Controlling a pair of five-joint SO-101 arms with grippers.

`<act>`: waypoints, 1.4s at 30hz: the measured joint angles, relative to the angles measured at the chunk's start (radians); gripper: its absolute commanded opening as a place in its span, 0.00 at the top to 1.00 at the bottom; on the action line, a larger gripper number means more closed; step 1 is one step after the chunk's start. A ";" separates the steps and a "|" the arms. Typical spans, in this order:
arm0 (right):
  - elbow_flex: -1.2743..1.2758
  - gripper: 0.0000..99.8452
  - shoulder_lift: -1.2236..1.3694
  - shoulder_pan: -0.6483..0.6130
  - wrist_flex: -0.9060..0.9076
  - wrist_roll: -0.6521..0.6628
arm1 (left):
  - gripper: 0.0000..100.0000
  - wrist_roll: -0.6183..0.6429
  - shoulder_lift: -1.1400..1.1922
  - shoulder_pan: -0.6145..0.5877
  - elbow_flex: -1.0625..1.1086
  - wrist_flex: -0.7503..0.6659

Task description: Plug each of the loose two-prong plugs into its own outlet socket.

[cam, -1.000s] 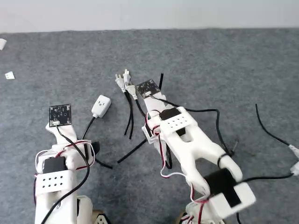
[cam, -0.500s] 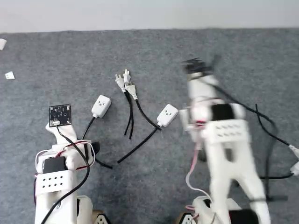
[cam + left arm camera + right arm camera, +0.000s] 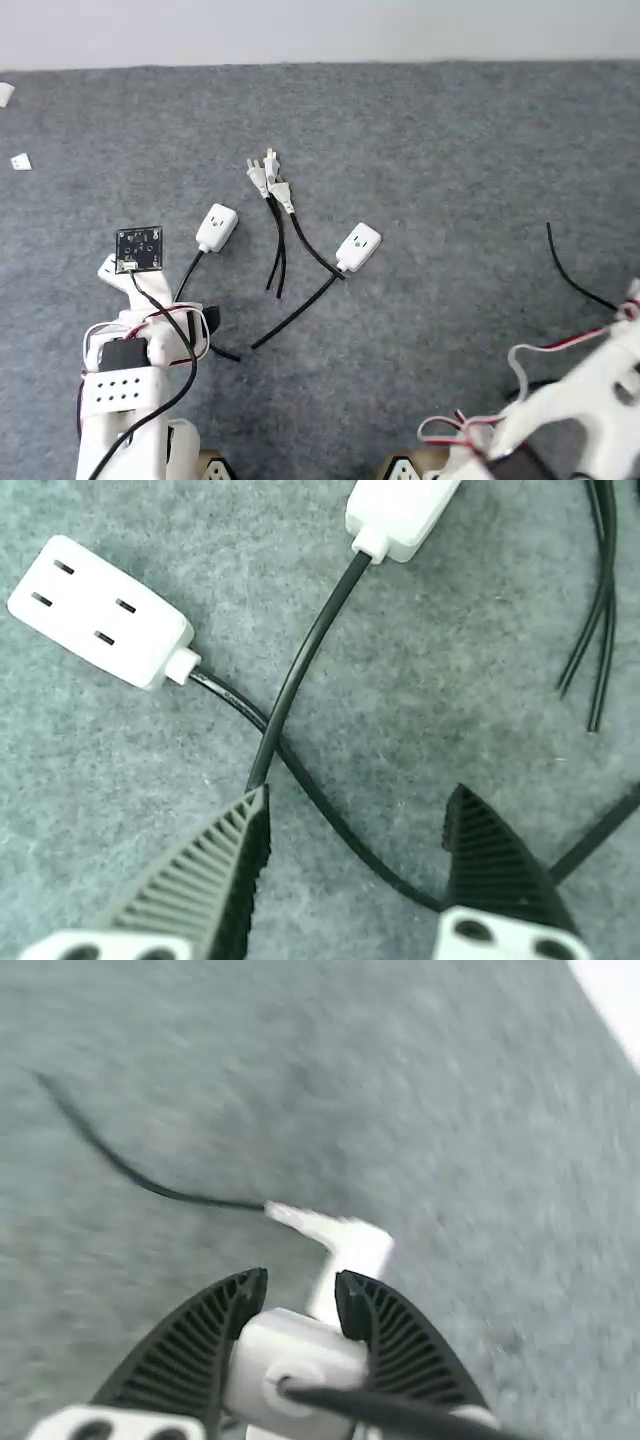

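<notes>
Left end effector (image 3: 358, 802) hangs released over crossed cords (image 3: 300, 670) beside two white sockets (image 3: 100, 610); loose plugs (image 3: 268, 178) lie near them on the carpet (image 3: 470, 150). Right end effector (image 3: 300, 1282) clenches a white corded plug (image 3: 300, 1360).

Grey carpet (image 3: 450, 150) across the frame. Lying on it at centre: left socket (image 3: 216, 228), right socket (image 3: 358, 247), plugs (image 3: 268, 178) on black cords (image 3: 279, 250) between. Upper left, paper scraps (image 3: 21, 161); far right, loose black cord (image 3: 575, 283).
</notes>
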 measured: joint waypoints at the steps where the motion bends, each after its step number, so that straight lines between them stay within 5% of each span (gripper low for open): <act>1: 0.000 0.99 0.041 0.017 -0.023 0.005 | 0.74 0.000 0.000 0.000 0.000 -0.002; 11: -0.002 0.73 0.299 0.061 -0.199 0.005 | 0.73 0.000 0.000 0.000 0.000 -0.002; 17: -0.084 0.72 0.270 0.063 -0.161 -0.032 | 0.73 0.000 0.000 0.000 0.000 -0.002; 27: -0.195 0.73 0.018 0.063 0.107 -0.186 | 0.73 0.002 0.000 0.032 0.000 -0.002; 31: -0.195 0.85 -0.092 0.055 0.238 -0.259 | 0.73 0.025 0.000 0.071 0.000 -0.002; 34: -0.195 1.00 -0.172 0.002 0.330 -0.273 | 0.74 0.037 0.000 0.091 0.000 -0.002; 42: 0.049 0.99 -0.420 -0.264 0.365 -0.285 | 0.80 0.115 0.126 0.282 -0.098 -0.002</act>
